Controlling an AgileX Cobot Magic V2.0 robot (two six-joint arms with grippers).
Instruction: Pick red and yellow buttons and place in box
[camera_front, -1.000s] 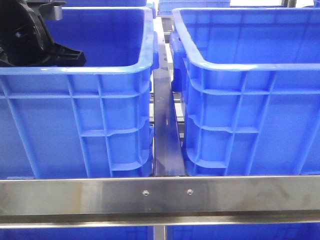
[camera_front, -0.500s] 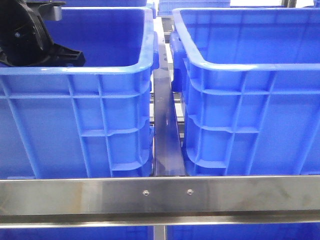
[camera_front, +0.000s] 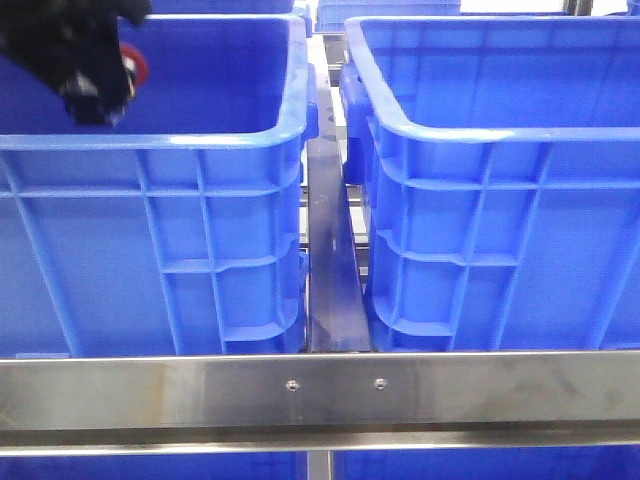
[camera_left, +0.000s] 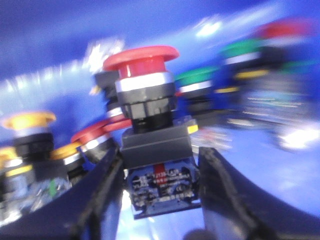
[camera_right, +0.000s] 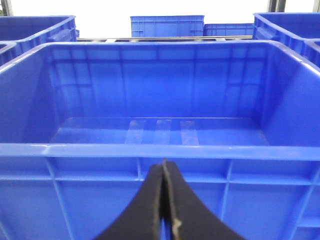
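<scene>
In the blurred left wrist view a red button (camera_left: 141, 64) with a mushroom cap, black collar and dark block stands between my left gripper's (camera_left: 160, 161) dark fingers (camera_left: 97, 192); the gripper is shut on its block. Behind it in the left blue crate (camera_front: 150, 140) lie yellow buttons (camera_left: 29, 120) and another red one (camera_left: 92, 134). The front view shows the left gripper (camera_front: 85, 60) at the crate's top left with the red cap (camera_front: 135, 65) beside it. My right gripper (camera_right: 164, 167) is shut and holds nothing, facing the near wall of an empty blue box (camera_right: 150, 150).
Green buttons (camera_left: 202, 77) lie among the others in the left crate. The right crate (camera_front: 480, 130) stands beside it across a narrow metal gap (camera_front: 330, 260). A steel rail (camera_front: 320, 395) runs along the front. More blue crates (camera_right: 167, 25) stand behind.
The left gripper has risen and turned inside the left crate, and a red cap now shows at it above the rim. The right side looks the same.
</scene>
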